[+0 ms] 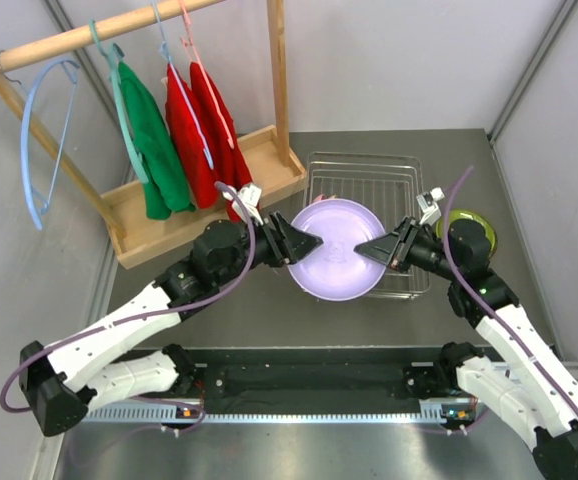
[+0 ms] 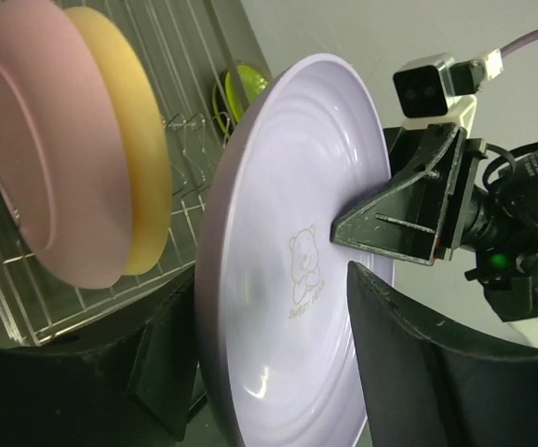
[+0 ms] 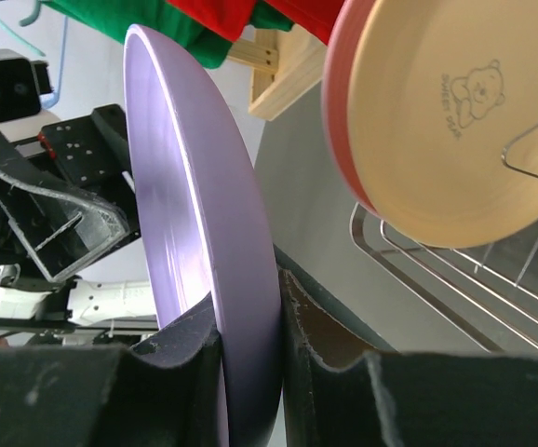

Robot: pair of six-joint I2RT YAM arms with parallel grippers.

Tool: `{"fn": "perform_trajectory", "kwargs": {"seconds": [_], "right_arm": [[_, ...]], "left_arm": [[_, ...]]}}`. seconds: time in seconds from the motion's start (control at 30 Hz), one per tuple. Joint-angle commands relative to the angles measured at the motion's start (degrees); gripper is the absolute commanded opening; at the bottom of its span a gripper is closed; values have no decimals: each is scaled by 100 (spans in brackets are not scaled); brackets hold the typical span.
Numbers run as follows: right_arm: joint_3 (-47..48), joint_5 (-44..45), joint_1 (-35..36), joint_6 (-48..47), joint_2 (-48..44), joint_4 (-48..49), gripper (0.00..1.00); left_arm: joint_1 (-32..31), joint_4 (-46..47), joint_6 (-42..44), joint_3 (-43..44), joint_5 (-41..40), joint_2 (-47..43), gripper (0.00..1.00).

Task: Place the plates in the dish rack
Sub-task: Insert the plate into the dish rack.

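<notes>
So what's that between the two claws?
The lavender plate, held roughly flat, as the top view shows. The right gripper pinches one rim; the left gripper stands open around the other.

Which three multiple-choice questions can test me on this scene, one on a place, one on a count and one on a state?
1. Where is the green plate?
A. in the rack
B. in front of the rack
C. right of the rack, outside it

2. How many plates stand in the rack?
A. none
B. two
C. four

3. Which gripper clamps the lavender plate?
A. right
B. left
C. neither

Answers:
1 C, it shows beyond the rack's right side.
2 B, only a pink plate and an orange plate stand there.
3 A, the right gripper pinches the rim, while the left gripper stands open around it.
</notes>
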Motion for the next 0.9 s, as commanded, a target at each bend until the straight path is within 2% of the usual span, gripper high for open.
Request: {"fn": "perform_trajectory", "kwargs": {"seconds": [0.0,0.03,0.13,0.17,0.27,0.3,0.37,0.4,0.43,0.47,0.53,0.57,0.6,0.7,0.87], "right_arm": [[34,-203,52,245,-97,776,4],[17,-177,52,237,-97,769,4],[43,-107,61,193,-106,673,4],[43,-98,61,150,-115,664,5],[95,42,52,-8,-132,260,12],[113,130,61,-61,-141,33,14],[192,218,61,-219,-124,-144,23],[279,314,52,-298,-124,-276,26],[341,394,52,-386,-132,-582,31],[420,508,52,-587,-132,-819,43],[666,903,61,-790,-167,-1476,54],[745,1069,61,-1000,-194,-1699,66],[902,1428,61,-1080,-263,-1892,71],[1158,2140,61,-1301,-404,-2701,80],[1343,2916,52,-1389,-774,-3509,83]], "left_arm": [[-20,990,-153,-59,418,201,65],[-20,1026,-179,-24,481,254,64],[-20,1281,-320,-67,657,334,50],[-20,1316,-329,-85,648,317,41],[-20,1176,-294,2,596,299,26],[-11,1150,-259,64,578,290,17],[-11,1071,-198,134,569,299,8],[-11,1035,-162,230,561,308,0],[-11,922,-127,292,526,325,0],[-11,816,-92,362,482,377,0],[-11,371,101,652,237,439,0],[-11,193,267,784,122,544,0],[-11,-52,356,1055,-9,588,0],[-20,-967,733,1704,-686,896,0],[-46,-2013,1155,2656,-1539,1624,0]]}}
